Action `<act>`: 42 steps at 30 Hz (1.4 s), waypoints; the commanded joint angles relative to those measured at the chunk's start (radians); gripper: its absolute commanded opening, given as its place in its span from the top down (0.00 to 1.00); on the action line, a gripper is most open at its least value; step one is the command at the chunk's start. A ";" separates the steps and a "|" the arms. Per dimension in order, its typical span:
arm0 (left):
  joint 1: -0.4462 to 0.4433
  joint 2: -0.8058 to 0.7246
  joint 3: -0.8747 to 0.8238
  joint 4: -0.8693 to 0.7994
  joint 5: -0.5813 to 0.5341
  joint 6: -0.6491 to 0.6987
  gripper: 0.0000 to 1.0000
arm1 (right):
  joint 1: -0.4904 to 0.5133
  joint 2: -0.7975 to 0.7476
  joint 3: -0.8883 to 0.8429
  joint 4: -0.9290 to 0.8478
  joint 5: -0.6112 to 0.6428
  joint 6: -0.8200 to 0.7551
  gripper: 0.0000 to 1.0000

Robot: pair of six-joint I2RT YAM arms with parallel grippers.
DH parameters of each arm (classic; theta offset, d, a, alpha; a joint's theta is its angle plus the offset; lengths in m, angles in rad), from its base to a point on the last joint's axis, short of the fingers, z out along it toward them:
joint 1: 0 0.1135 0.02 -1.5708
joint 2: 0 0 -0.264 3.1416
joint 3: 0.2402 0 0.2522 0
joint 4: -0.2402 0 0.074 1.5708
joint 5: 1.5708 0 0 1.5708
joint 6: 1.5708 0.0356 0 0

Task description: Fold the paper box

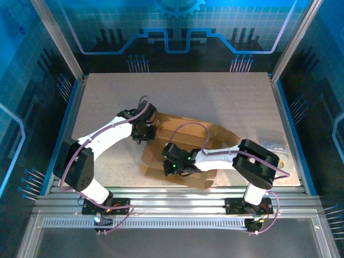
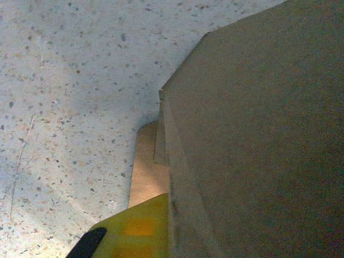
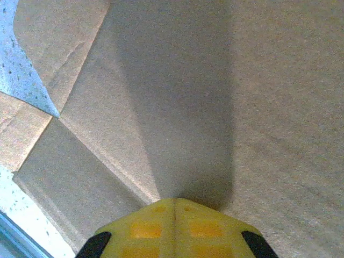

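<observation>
The paper box [image 1: 199,134] is brown cardboard, partly folded, lying mid-table with creased panels and flaps spread toward the front. My left gripper [image 1: 141,131] is at its left end. In the left wrist view a raised panel [image 2: 258,134] runs edge-on into the jaws, one yellow finger [image 2: 134,231] pressed against it and the other hidden behind it. My right gripper [image 1: 173,167] is over the box's front left part. Its fingertips [image 3: 176,203] are nearly shut, most likely pinching a thin cardboard edge, the tip resting against a flat panel [image 3: 242,80] beside a crease.
The speckled tabletop [image 1: 215,91] lies bare behind the box. A pale flat item [image 1: 277,153] sits at the right edge near the right arm's elbow. Metal frame rails [image 1: 177,191] run along the front, and blue enclosure walls surround the table.
</observation>
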 commanded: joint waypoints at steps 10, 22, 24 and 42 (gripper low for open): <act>0.051 0.090 0.090 -0.186 0.244 0.131 0.89 | 0.008 0.039 -0.039 -0.046 0.031 0.014 1.00; 0.057 0.157 0.180 -0.255 0.284 0.172 0.90 | -0.028 -0.012 -0.043 -0.055 0.010 -0.045 1.00; 0.057 0.171 0.193 -0.264 0.290 0.173 0.90 | -0.032 -0.028 -0.042 -0.052 0.001 -0.063 1.00; 0.056 0.219 0.237 -0.280 0.285 0.148 0.89 | -0.248 -0.359 0.202 -0.319 -0.188 -0.405 0.80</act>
